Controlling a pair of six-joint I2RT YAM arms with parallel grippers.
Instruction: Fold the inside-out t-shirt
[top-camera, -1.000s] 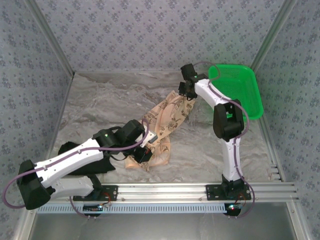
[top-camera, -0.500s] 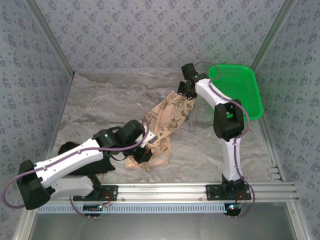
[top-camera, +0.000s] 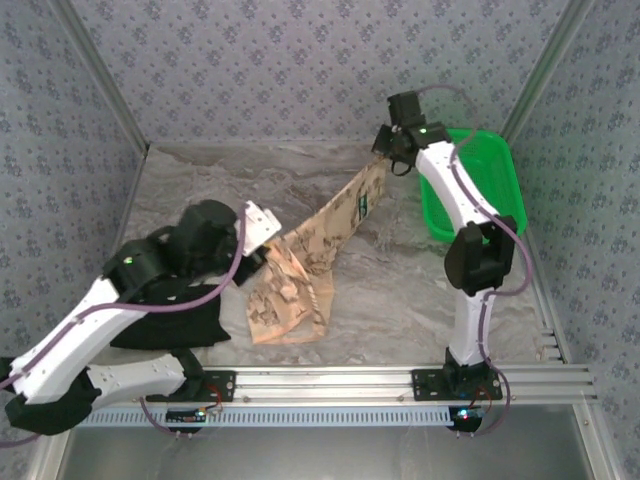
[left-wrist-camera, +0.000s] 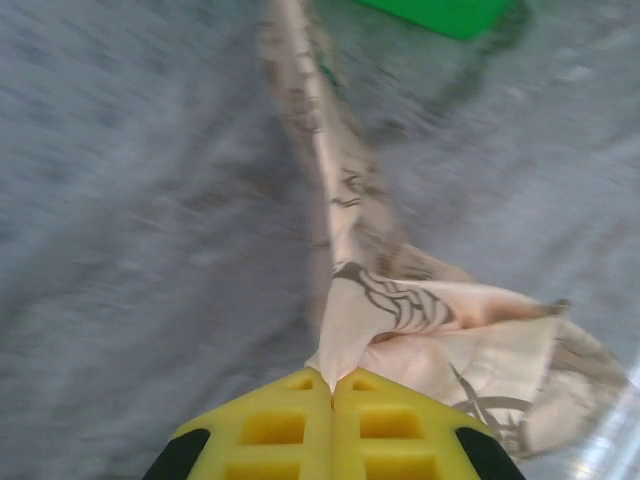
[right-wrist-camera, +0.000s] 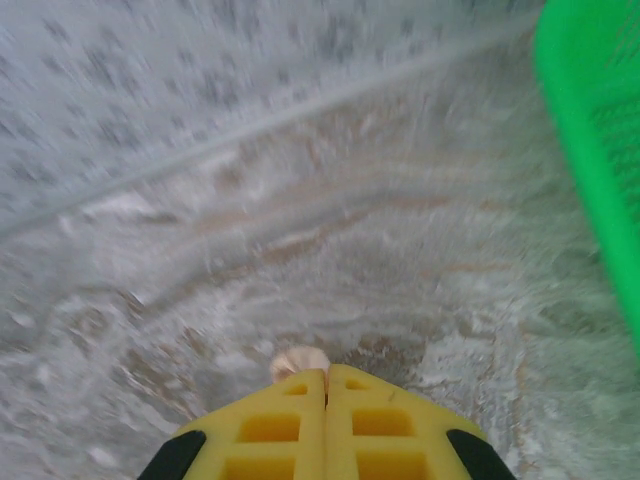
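Note:
The inside-out t-shirt (top-camera: 318, 240), peach-tan with dark ship and compass drawings, hangs stretched as a slanting band between both arms above the table. Its lower part droops in a crumpled fold (top-camera: 285, 305) near the front. My left gripper (top-camera: 262, 250) is shut on one end; in the left wrist view the cloth (left-wrist-camera: 400, 310) runs out from between the yellow fingertips of the left gripper (left-wrist-camera: 332, 378). My right gripper (top-camera: 382, 152) is raised at the back and shut on the other end. A small peach tuft (right-wrist-camera: 298, 361) pokes out at the right gripper (right-wrist-camera: 326, 373).
A green basket (top-camera: 478, 185) stands at the back right, partly behind the right arm. A plain black folded garment (top-camera: 165, 325) lies at the front left under the left arm. Patterned walls close in the marbled table (top-camera: 400, 290) on three sides.
Both arms have lifted and pulled apart, the left one back to the left, the right one up and toward the back right. The shirt went from a loose heap to a stretched band.

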